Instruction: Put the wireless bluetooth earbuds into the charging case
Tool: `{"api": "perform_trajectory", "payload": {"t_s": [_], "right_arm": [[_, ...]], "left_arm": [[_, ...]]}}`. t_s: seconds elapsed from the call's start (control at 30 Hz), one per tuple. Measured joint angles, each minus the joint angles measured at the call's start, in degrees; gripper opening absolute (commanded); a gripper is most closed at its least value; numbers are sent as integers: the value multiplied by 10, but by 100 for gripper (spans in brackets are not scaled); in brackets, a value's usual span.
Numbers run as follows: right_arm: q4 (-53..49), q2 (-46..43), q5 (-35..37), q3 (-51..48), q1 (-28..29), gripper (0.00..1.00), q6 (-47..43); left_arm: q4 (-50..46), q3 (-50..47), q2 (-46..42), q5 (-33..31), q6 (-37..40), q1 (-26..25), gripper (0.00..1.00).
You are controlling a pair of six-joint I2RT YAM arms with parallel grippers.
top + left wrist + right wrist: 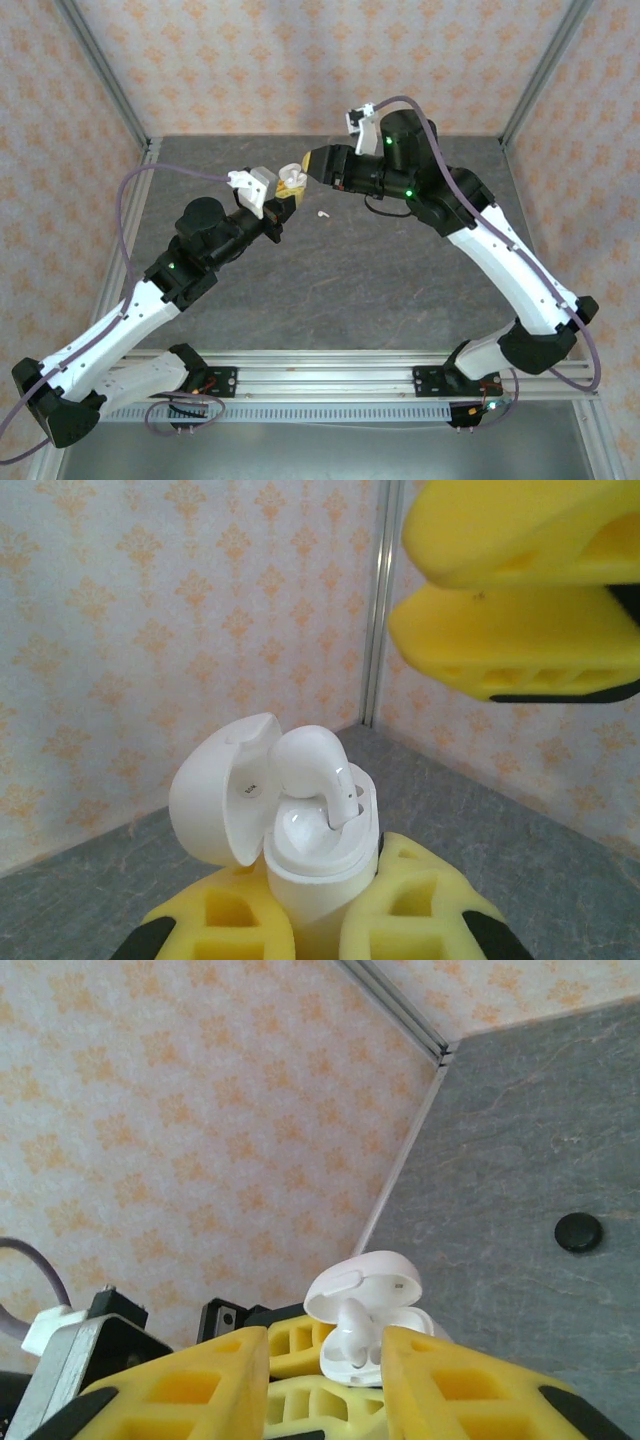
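Above the grey worktop (400, 270), the left hand (320, 915) clamps the rounded white plastic charging case (315, 875) by its base, lid swung back, presenting its half-seated small white earbud (310, 765) to the right hand (325, 1350), which hovers close by, fingers parted and empty, probably to press it home.

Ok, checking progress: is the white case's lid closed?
No, the white case has its lid swung open, a white earbud sticking up inside.

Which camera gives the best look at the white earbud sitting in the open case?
Left wrist: the earbud sits large, stem down in the case. Right wrist shows it smaller, beyond yellow fingers. From top external it's too small to tell.
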Motion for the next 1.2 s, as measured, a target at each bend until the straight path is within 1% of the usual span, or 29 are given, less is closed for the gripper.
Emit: {"api": "perform_trajectory", "payload": {"t_s": [0.27, 0.43, 0.87, 1.2], "right_arm": [[-103, 69, 0, 105, 17, 31, -50], [-143, 92, 0, 129, 18, 31, -67], [-166, 114, -14, 173, 18, 31, -89], [-172, 123, -32, 174, 18, 31, -92]], "left_arm": [[-4, 0, 0, 0, 0, 0, 0], [-4, 0, 0, 0, 0, 0, 0], [-8, 0, 1, 0, 0, 0, 0], [-10, 0, 1, 0, -2, 0, 0]]}}
